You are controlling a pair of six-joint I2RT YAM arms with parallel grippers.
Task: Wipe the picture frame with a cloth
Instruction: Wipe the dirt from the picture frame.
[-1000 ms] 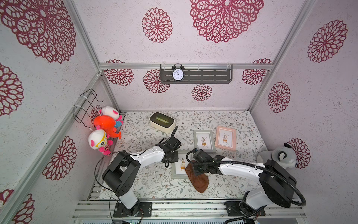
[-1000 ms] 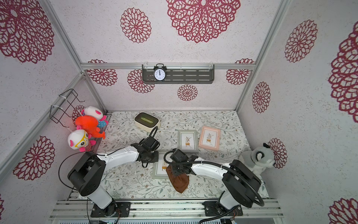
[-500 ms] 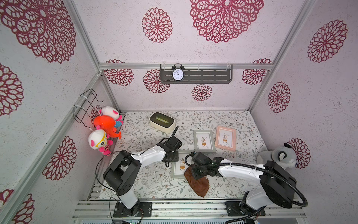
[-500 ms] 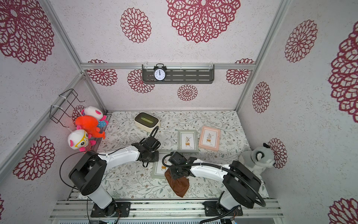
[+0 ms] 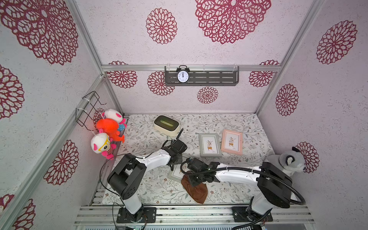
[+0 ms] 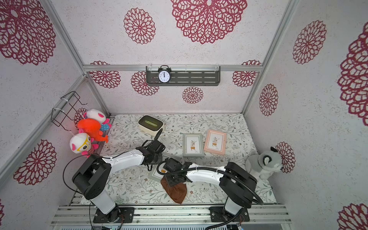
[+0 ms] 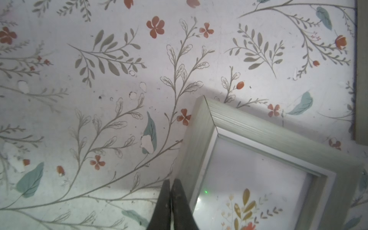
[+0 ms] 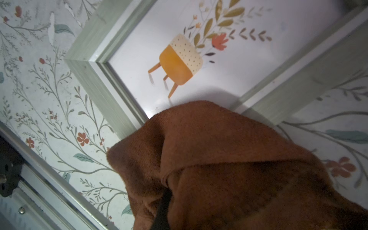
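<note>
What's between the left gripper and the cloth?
The grey-green picture frame lies flat between them; a top view shows it, with the left gripper at one edge and the rust-brown cloth over the opposite end.

The rust-brown cloth (image 8: 229, 159) was bunched up over one corner of the grey-green picture frame (image 8: 95, 75), lapping onto the glass a bit. The right gripper (image 8: 164, 201) had its jaws pinched into a fold of it. The potted-plant print (image 8: 179, 61) sat uncovered, with floral worktop (image 8: 49, 111) around the frame.
</note>
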